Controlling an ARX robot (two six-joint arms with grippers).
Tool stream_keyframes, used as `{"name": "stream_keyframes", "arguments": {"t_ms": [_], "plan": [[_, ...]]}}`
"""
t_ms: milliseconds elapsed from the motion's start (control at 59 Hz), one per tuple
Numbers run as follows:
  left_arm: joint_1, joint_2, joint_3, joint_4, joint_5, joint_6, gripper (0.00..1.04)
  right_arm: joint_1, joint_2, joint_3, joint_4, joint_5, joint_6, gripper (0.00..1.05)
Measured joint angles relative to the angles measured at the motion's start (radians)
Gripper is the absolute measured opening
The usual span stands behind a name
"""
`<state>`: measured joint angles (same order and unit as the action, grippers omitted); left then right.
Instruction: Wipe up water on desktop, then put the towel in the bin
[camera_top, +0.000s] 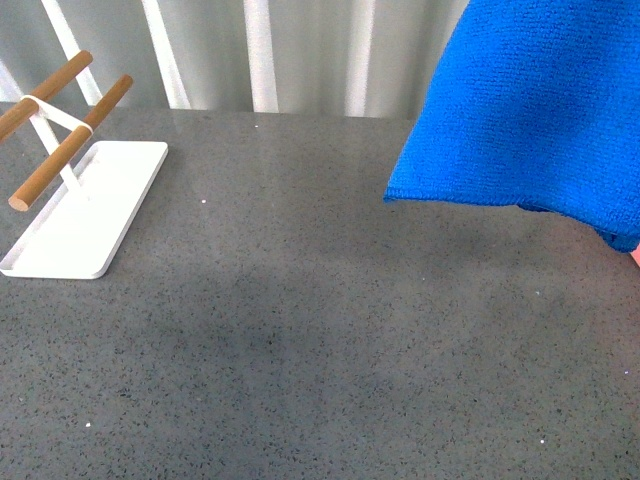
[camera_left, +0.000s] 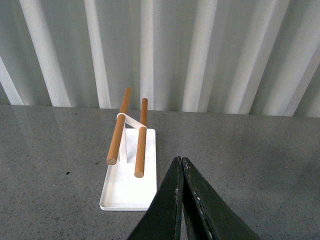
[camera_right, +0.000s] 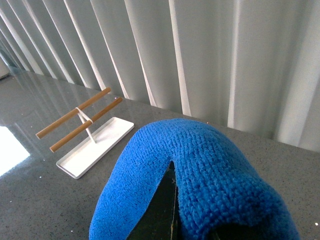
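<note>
The bright blue towel (camera_top: 530, 110) hangs in the air at the right of the front view, above the dark grey speckled desktop (camera_top: 300, 330). A tiny salmon-pink sliver (camera_top: 635, 257), perhaps the bin, shows at the right edge under the towel. In the right wrist view the towel (camera_right: 200, 170) drapes over my right gripper (camera_right: 172, 172), which is shut on it; only part of the dark fingers shows. My left gripper (camera_left: 180, 161) is shut and empty above the desktop (camera_left: 260, 160), just right of the white tray. Neither arm shows in the front view.
A flat white tray (camera_top: 85, 210) with two wooden rods (camera_top: 70, 140) on a white stand sits at the far left of the desktop; it also shows in the left wrist view (camera_left: 127, 187) and right wrist view (camera_right: 95, 145). White pleated curtains (camera_top: 300, 50) hang behind the table.
</note>
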<state>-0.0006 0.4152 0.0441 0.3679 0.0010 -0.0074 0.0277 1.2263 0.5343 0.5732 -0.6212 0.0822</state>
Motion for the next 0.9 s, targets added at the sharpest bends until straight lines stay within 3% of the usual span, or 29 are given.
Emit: {"name": "stream_keyframes", "arguments": {"t_ms": [797, 899], "plan": [[0.0, -0.242, -0.022, -0.191, -0.001, 0.002, 0.03, 0.046, 0.0, -0.001, -0.006, 0.053, -0.01, 0.03], [0.0, -0.38, -0.022, -0.358, -0.001, 0.002, 0.03, 0.046, 0.001, -0.001, -0.006, 0.057, -0.01, 0.03]]}}
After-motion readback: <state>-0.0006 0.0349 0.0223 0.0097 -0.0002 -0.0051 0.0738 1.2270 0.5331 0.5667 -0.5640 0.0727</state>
